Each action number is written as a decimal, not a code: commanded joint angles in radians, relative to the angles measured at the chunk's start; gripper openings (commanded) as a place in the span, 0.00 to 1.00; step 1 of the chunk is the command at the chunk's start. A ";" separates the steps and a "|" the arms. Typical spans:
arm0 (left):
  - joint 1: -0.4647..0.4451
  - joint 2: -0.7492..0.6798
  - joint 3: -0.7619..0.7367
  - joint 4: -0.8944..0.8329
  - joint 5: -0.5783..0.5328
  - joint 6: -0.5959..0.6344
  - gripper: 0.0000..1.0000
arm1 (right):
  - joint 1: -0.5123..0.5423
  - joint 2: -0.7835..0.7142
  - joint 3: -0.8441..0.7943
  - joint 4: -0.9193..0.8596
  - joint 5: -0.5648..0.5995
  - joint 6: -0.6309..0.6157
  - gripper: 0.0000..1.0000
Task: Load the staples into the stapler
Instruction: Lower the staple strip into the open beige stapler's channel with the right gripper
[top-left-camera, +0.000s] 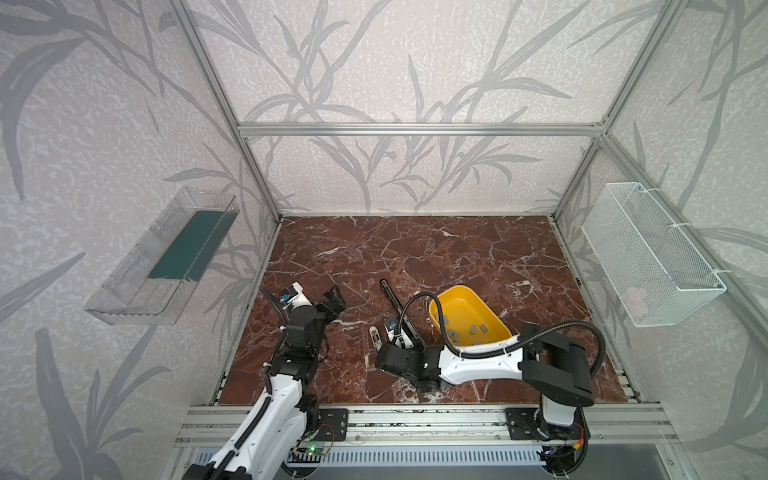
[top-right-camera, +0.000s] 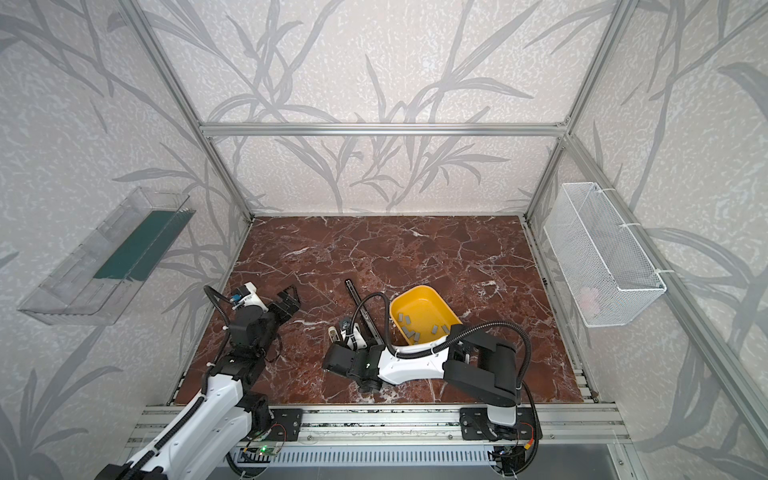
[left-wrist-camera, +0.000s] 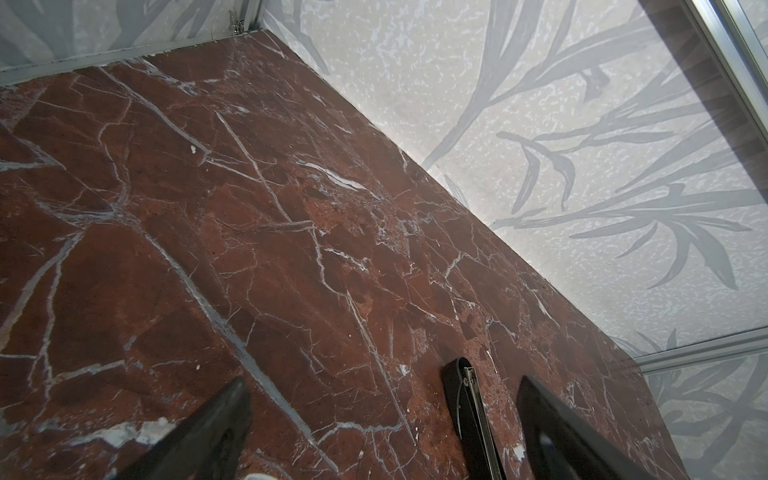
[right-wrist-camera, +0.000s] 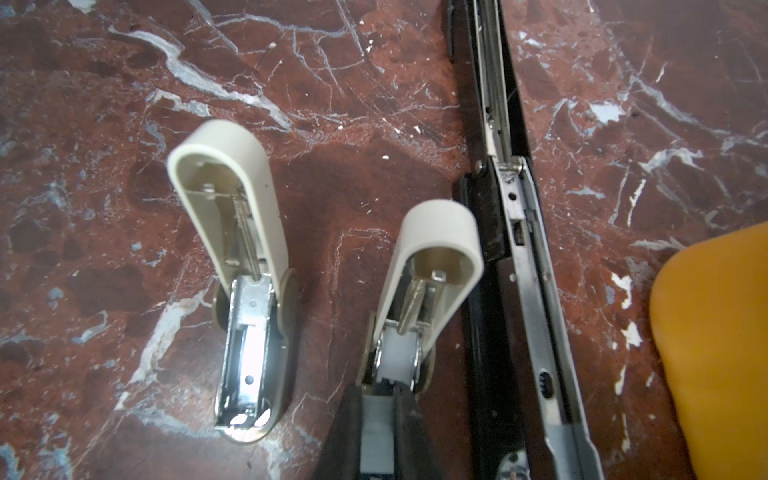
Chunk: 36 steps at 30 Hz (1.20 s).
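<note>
Right wrist: black stapler (right-wrist-camera: 515, 249), markings unreadable

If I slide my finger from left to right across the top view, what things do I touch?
clear wall tray → left gripper → small cream stapler → long black stapler → yellow tub → white wire basket

Black stapler (top-left-camera: 398, 305) lies mid-table, pointing eleven to five o'clock. At its three o'clock is a yellow bin (top-left-camera: 459, 287) holding staples (top-left-camera: 473, 329). At nine is the left gripper (top-left-camera: 334, 305), jaws spread. At six is the right gripper (top-left-camera: 392, 334), mostly hidden.
</note>
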<state>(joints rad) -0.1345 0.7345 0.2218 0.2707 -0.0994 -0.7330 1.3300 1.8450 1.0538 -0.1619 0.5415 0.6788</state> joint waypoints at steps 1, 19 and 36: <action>0.006 -0.015 0.028 0.015 -0.005 0.001 0.99 | 0.005 -0.048 0.013 0.001 0.004 -0.035 0.06; 0.006 -0.020 0.025 0.018 -0.004 -0.002 0.99 | -0.022 -0.087 -0.084 0.135 -0.070 -0.075 0.05; 0.006 -0.026 0.023 0.015 -0.005 -0.002 0.99 | -0.034 -0.078 -0.103 0.123 -0.031 0.013 0.01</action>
<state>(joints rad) -0.1345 0.7193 0.2218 0.2703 -0.0994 -0.7334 1.3006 1.7535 0.9676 -0.0383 0.4881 0.6590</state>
